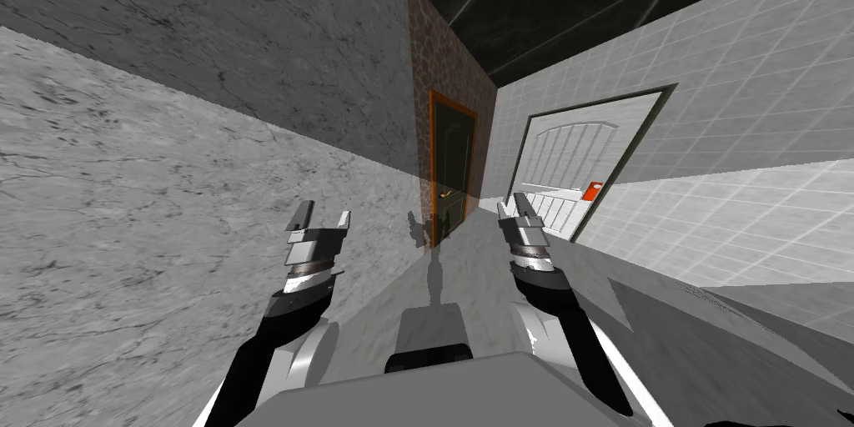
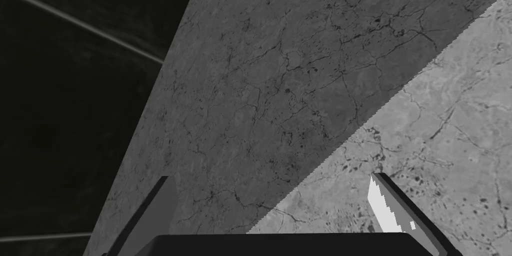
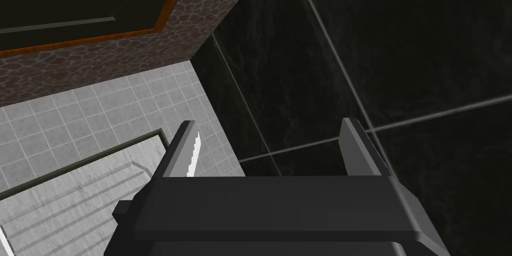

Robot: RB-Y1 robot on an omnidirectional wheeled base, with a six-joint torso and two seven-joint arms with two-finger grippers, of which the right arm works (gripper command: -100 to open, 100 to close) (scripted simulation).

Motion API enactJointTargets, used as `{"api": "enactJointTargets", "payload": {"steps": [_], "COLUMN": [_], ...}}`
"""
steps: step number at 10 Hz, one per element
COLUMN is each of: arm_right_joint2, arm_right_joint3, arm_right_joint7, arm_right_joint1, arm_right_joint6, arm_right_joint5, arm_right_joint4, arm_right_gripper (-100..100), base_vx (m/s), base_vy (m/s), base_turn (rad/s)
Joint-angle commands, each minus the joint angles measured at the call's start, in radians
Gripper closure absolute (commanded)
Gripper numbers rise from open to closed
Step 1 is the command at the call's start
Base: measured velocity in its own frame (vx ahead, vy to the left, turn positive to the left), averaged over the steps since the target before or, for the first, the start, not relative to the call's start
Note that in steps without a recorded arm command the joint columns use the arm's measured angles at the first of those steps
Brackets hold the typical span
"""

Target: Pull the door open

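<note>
Two doors show down a narrow corridor. The dark door (image 1: 454,165) stands shut at the far end, straight ahead, set in an orange frame (image 1: 431,155) in a brown stone-patterned wall (image 1: 434,63); a small lever handle (image 1: 448,194) sits on its left side, about halfway up. The white door (image 1: 567,155) is on the right, in a pale tiled wall (image 1: 751,97), with an orange-red piece (image 1: 592,190) at its near edge. A grey marbled wall (image 1: 167,197) runs along the left.

Both arms are raised in front, well short of the dark door and touching nothing. The left gripper (image 1: 323,218) is near the marbled wall, its fingers spread wide with nothing between them. The right gripper (image 1: 514,208) is on the right of the corridor, nearer the white door, its fingers likewise apart and empty. The right wrist view looks up past them at the upper corners of both doors, under a dark ceiling (image 3: 380,58) crossed by thin pale lines.
</note>
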Motion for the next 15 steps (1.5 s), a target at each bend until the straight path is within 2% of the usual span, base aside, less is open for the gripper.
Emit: {"api": "enactJointTargets", "payload": {"steps": [1, 3, 5, 11, 15], "arm_right_joint2": [-0.015, -0.028, -0.05, -0.09, -0.12], "arm_right_joint3": [0.006, 0.012, 0.022, 0.043, 0.059], "arm_right_joint7": [-0.004, -0.007, -0.014, -0.026, -0.036], "arm_right_joint1": [-0.013, -0.026, -0.049, -0.093, -0.129], "arm_right_joint6": [-0.006, -0.012, -0.023, -0.045, -0.062], "arm_right_joint5": [-0.006, -0.012, -0.023, -0.043, -0.06], "arm_right_joint4": [0.037, 0.072, 0.137, 0.26, 0.359], "arm_right_gripper": [-100, -100, -100, -100, -100], "base_vx": [0.059, 0.115, 0.118, 0.09, 0.084], "base_vy": [-0.039, -0.054, -0.069, -0.064, -0.075], "base_turn": [0.08, 0.082, 0.102, 0.073, 0.084]}}
